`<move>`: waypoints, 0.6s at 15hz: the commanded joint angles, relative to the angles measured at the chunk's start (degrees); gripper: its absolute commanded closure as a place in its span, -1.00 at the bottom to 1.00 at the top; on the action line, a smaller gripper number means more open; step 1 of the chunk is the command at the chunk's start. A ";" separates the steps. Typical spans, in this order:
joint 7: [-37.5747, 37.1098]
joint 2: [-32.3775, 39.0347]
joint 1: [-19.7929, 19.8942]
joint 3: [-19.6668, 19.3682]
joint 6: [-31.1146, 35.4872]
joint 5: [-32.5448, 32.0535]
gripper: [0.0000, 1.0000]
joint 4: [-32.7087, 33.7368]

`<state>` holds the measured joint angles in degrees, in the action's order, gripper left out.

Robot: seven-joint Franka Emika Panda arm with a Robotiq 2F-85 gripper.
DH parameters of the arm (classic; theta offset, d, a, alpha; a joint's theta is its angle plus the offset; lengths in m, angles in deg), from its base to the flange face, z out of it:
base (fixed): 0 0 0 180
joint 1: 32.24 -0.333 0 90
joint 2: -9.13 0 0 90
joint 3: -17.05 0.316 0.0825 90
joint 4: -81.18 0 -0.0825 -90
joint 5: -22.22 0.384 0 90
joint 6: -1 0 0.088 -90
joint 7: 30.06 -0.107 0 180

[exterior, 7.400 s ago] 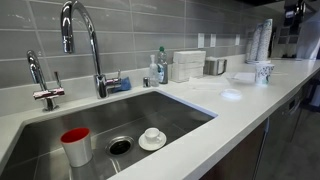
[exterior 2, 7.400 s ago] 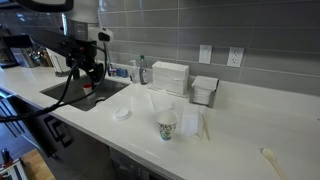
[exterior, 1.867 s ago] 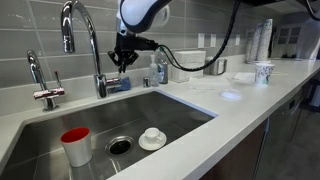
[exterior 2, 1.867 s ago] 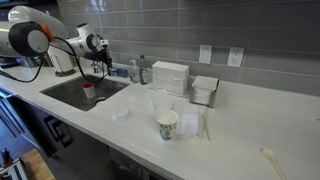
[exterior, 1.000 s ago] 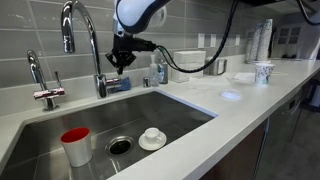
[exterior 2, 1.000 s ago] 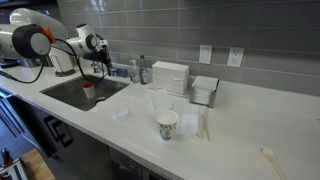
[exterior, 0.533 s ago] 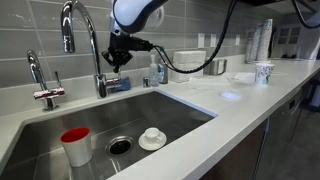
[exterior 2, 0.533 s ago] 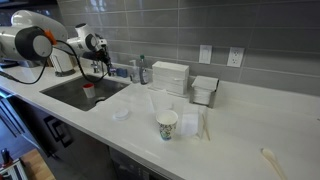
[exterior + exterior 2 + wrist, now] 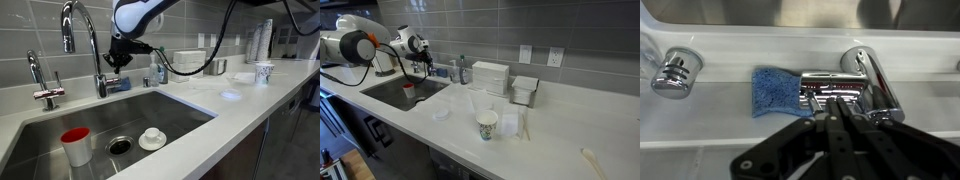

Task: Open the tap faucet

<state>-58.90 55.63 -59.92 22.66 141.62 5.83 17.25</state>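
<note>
The tap faucet (image 9: 90, 35) is a tall chrome gooseneck that rises behind the steel sink (image 9: 180, 110). In the wrist view its chrome side handle (image 9: 832, 80) juts left from the faucet body (image 9: 876, 80). My gripper (image 9: 117, 67) hangs just right of the faucet's base, level with that handle. Its fingers are shut with nothing between them. Seen from the wrist, the gripper (image 9: 838, 103) has its tips right at the handle's near edge. Whether they touch it I cannot tell. In an exterior view the gripper (image 9: 422, 66) hangs over the back of the sink.
A shorter chrome tap (image 9: 41, 82) stands left of the faucet. A blue sponge (image 9: 775, 92) and a round chrome knob (image 9: 675, 72) lie on the ledge. The sink holds a red cup (image 9: 75, 145) and a white cup on a saucer (image 9: 152, 138). A soap bottle (image 9: 159, 68) stands to the right.
The gripper has closed and moved a long way across and down, closer to the faucet's handle. Nothing else has moved.
</note>
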 commanded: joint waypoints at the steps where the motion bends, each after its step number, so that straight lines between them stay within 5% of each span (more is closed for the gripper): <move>1: -0.49 1.43 -0.86 -1.45 0.07 -1.57 0.84 2.05; 9: -1.07 1.34 -1.77 -3.18 -1.68 -2.11 0.86 2.05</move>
<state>-58.92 56.06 -60.76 21.21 141.48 5.31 18.01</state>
